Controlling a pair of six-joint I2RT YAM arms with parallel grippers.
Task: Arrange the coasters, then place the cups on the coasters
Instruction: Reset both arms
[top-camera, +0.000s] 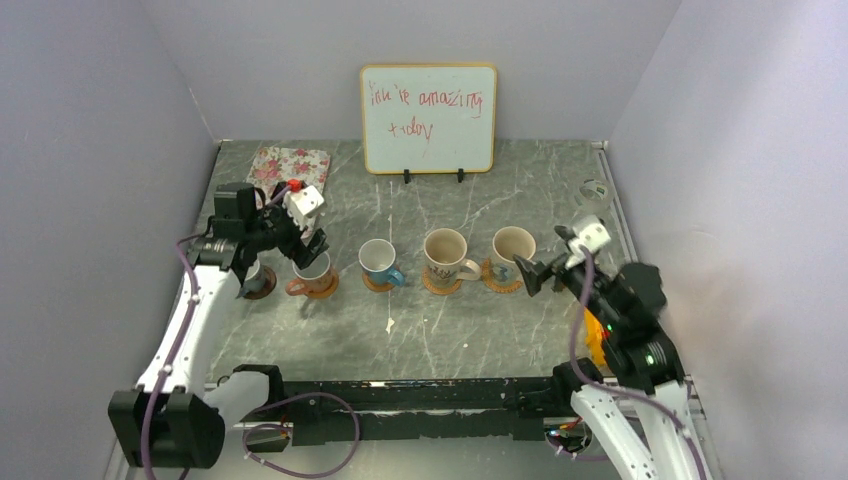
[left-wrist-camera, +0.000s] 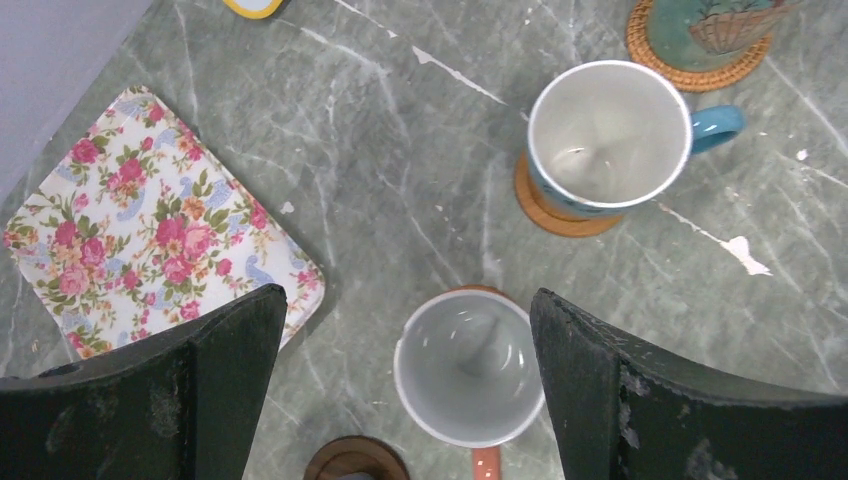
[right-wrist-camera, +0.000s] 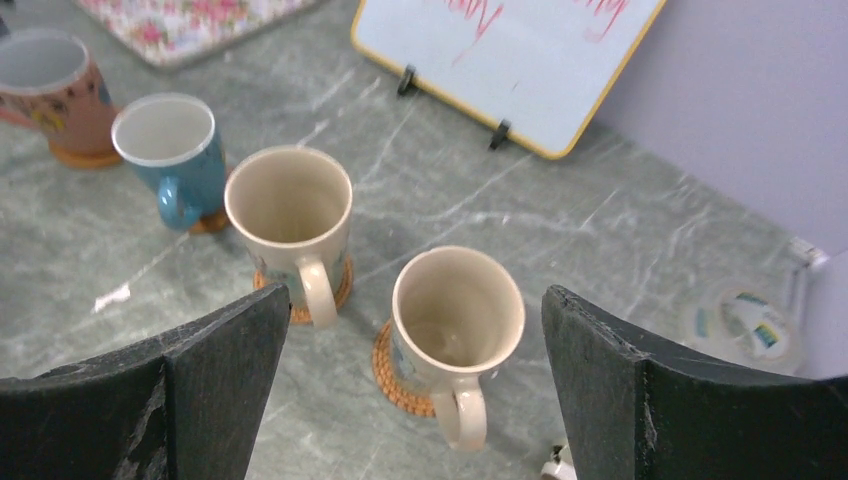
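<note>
Jaws spread wide, nothing held.
We see the left gripper (left-wrist-camera: 408, 298) over the orange-brown cup (left-wrist-camera: 468, 368) at lower centre; the right gripper (right-wrist-camera: 415, 295) faces two cream cups (right-wrist-camera: 458, 315) on woven coasters (right-wrist-camera: 395, 380), mid-frame.

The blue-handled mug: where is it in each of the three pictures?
Top external: blue-handled mug left of centre, in the mug row.
Left wrist: blue-handled mug upper right.
Right wrist: blue-handled mug upper left.
Shared landmark: floral tray, in all three.
</note>
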